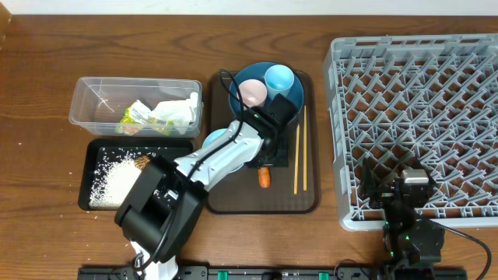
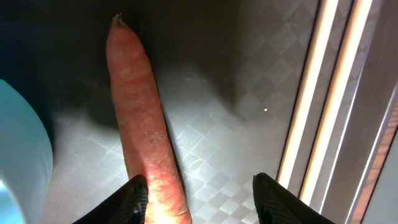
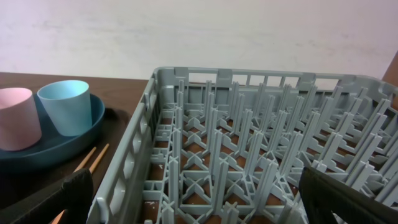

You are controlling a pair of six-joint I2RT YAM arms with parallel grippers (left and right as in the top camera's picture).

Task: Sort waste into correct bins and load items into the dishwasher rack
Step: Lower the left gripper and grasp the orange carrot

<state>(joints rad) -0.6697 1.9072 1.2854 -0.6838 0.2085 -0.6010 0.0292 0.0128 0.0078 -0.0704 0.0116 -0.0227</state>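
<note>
Your left gripper (image 2: 202, 186) is down over the brown serving tray (image 1: 284, 201), jaws partly apart, with the carrot piece (image 2: 140, 118) lying flat on the tray between them. The carrot sits close against the finger (image 2: 134, 199) on the left of the wrist view and a clear gap separates it from the other one, so nothing is clamped. From overhead you see the carrot's end poking out below the gripper, near the pair of wooden chopsticks (image 1: 299, 148), which lie lengthwise along the tray's right side. At the tray's far end the dark-blue plate (image 1: 237, 85) carries the light-blue cup (image 1: 278, 78) and the white-pink cup (image 1: 251, 93), both upright and side by side. The light-blue bowl (image 1: 212, 141) shows only as a sliver at the tray's left edge (your arm covers most of it).

The clear tub (image 1: 82, 109) holds crumpled yellow-green and white wrappers (image 1: 159, 115); the black tray (image 1: 179, 148) just in front of it holds white crumbs (image 1: 113, 179) and a small brown lump (image 1: 144, 161).

Your right gripper (image 3: 196, 180) hangs with jaws spread wide, holding nothing, over the near edge of the grey dishwasher rack (image 1: 412, 93)
</note>
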